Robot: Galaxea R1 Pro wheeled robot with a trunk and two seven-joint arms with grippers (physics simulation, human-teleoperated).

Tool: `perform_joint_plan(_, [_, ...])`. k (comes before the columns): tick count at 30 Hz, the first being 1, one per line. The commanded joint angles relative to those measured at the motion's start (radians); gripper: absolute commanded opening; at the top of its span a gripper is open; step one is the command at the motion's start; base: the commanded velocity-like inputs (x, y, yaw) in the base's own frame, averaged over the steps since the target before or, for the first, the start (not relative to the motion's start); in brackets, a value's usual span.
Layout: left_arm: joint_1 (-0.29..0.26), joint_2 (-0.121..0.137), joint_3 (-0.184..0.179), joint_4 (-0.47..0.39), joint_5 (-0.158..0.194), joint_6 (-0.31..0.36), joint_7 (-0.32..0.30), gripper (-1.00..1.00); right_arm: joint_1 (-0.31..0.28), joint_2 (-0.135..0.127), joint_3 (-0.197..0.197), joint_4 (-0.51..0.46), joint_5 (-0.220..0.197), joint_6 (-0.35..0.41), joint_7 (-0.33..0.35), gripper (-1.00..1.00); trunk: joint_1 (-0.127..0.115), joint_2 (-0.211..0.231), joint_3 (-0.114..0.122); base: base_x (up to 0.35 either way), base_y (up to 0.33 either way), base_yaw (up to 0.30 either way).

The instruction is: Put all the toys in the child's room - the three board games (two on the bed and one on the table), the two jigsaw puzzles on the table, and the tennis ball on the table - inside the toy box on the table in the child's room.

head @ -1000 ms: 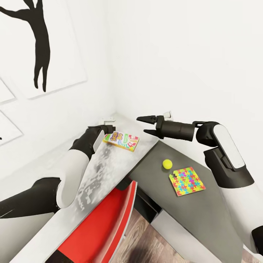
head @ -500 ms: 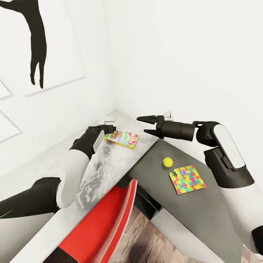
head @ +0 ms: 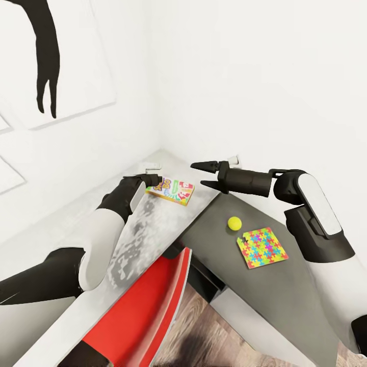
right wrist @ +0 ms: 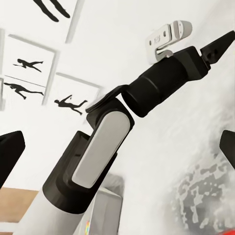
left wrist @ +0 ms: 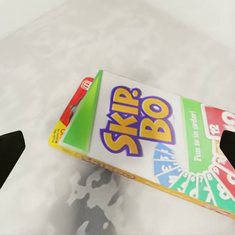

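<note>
Pale desktop (head: 153,229) bears the SKIP BO box (head: 170,190) just beyond the left hand (head: 153,179), fingers spread wide.

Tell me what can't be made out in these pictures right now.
- Left pincer: in the head view, its fingertips are hidden behind the wrist; contact with the Skip-Bo box can't be judged.
- Skip-Bo box: its right end is cut off by the left wrist view's edge.
- Small white object near the wall: too small to identify in the head view.
</note>
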Motion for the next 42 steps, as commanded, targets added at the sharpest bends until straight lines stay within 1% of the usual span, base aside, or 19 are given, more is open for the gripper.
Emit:
perform_joint_plan(1, [0.000, -0.001, 0.007, -0.002, -0.008, 0.005, -0.002, 1.00, -0.001, -0.001, 0.001, -0.001, -0.011, -0.001, -0.010, 1.00, 0.001, -0.002, -0.003, 0.000, 0.000, 0.000])
perform_joint_plan(19, [0.001, -0.001, 0.007, -0.002, -0.008, 0.000, -0.001, 1.00, -0.001, 0.000, 0.001, 0.000, -0.011, -0.002, -0.010, 1.00, 0.001, -0.002, -0.032, 0.010, 0.000, 0.000])
perform_joint_plan(26, [0.001, -0.001, 0.006, -0.003, -0.008, -0.001, 0.000, 1.00, -0.001, 0.000, 0.001, 0.000, -0.011, -0.002, -0.010, 1.00, 0.001, -0.002, -0.034, 0.070, 0.000, 0.000])
perform_joint_plan(42, [0.001, -0.001, 0.006, -0.003, -0.008, -0.002, 0.000, 1.00, -0.001, -0.001, 0.001, 0.000, -0.011, -0.001, -0.010, 1.00, 0.001, -0.002, -0.034, 0.005, 0.000, 0.000])
